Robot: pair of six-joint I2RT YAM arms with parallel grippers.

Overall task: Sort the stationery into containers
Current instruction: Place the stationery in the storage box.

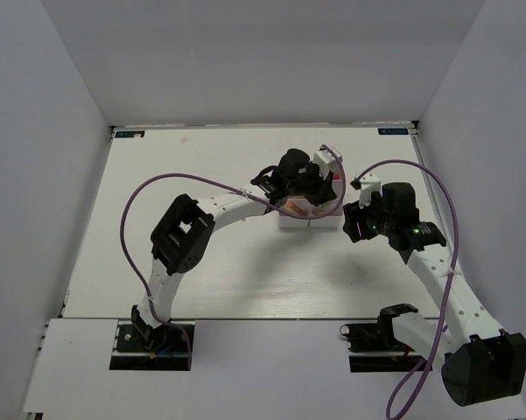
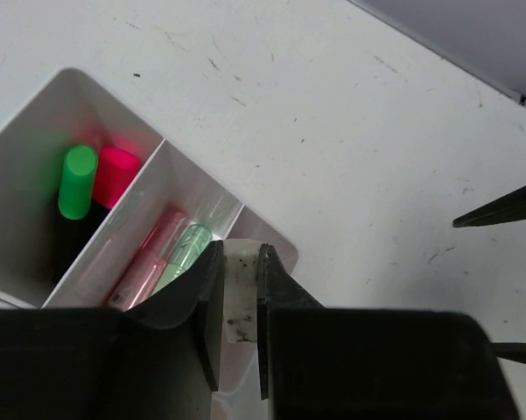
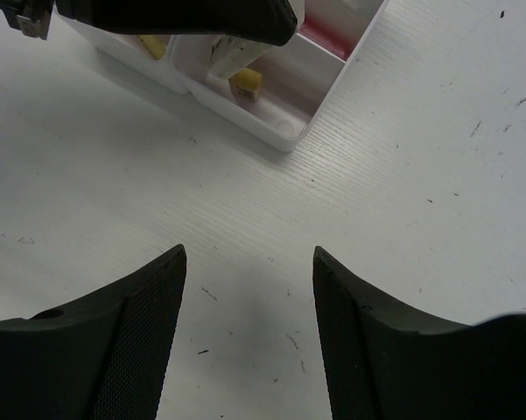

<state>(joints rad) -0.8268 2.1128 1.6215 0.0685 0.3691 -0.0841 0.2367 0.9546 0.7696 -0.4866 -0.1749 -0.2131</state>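
Note:
The white compartment box (image 1: 311, 219) stands mid-table. My left gripper (image 2: 239, 262) is shut on a smudged beige eraser (image 2: 241, 289) and holds it over a corner compartment of the box (image 2: 162, 153). Other compartments hold a green-capped highlighter (image 2: 77, 179) and a red-capped one (image 2: 115, 175), plus a pink marker (image 2: 144, 262) and a pale green marker (image 2: 185, 252). In the right wrist view the box (image 3: 284, 131) holds another beige eraser (image 3: 245, 81), with the held eraser (image 3: 230, 54) above it. My right gripper (image 3: 249, 249) is open and empty over bare table, just right of the box.
Purple cables loop over both arms in the top view. The right gripper's fingertips (image 2: 508, 206) show at the right edge of the left wrist view. White walls enclose the table on three sides.

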